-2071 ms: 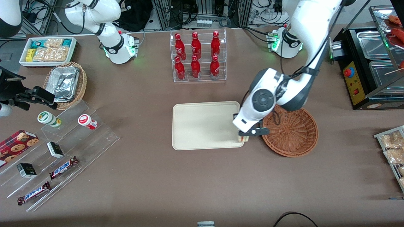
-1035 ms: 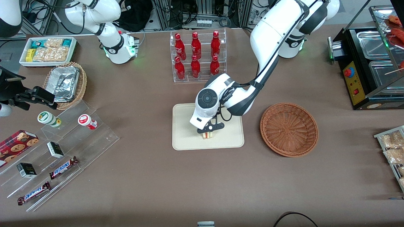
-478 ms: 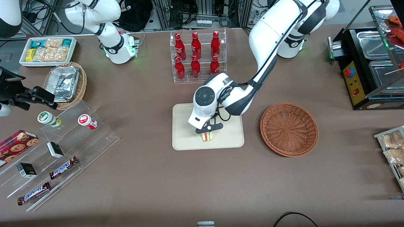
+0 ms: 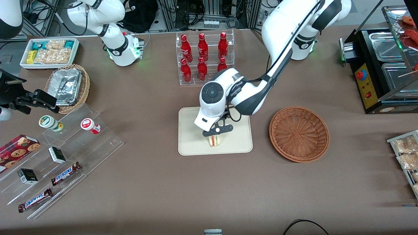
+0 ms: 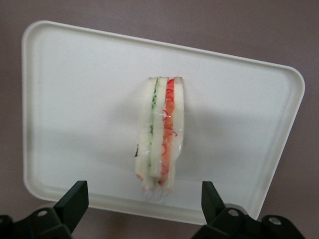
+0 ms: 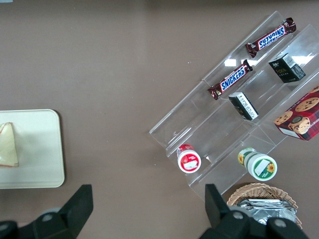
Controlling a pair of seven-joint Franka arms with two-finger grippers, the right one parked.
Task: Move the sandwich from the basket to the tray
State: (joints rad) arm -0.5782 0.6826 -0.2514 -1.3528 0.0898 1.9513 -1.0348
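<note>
The sandwich (image 4: 214, 140) (image 5: 161, 133) (image 6: 8, 146) stands on its edge on the cream tray (image 4: 192, 130) (image 5: 75, 99) (image 6: 40, 149), near the tray's middle, with its red, orange and green stripes showing. My gripper (image 4: 217, 130) (image 5: 142, 204) hangs just above the sandwich, open, with nothing between its fingers (image 5: 74, 199). The reddish-brown basket (image 4: 299, 133) sits empty beside the tray, toward the working arm's end of the table.
A clear rack of red bottles (image 4: 204, 58) stands farther from the front camera than the tray. Clear tiered shelves with snack bars and cups (image 4: 62, 153) (image 6: 239, 114) lie toward the parked arm's end. A black warmer (image 4: 382, 65) stands at the working arm's end.
My gripper carried the sandwich from beside the basket over the tray, set it down and let go. It has since risen a little above the sandwich.
</note>
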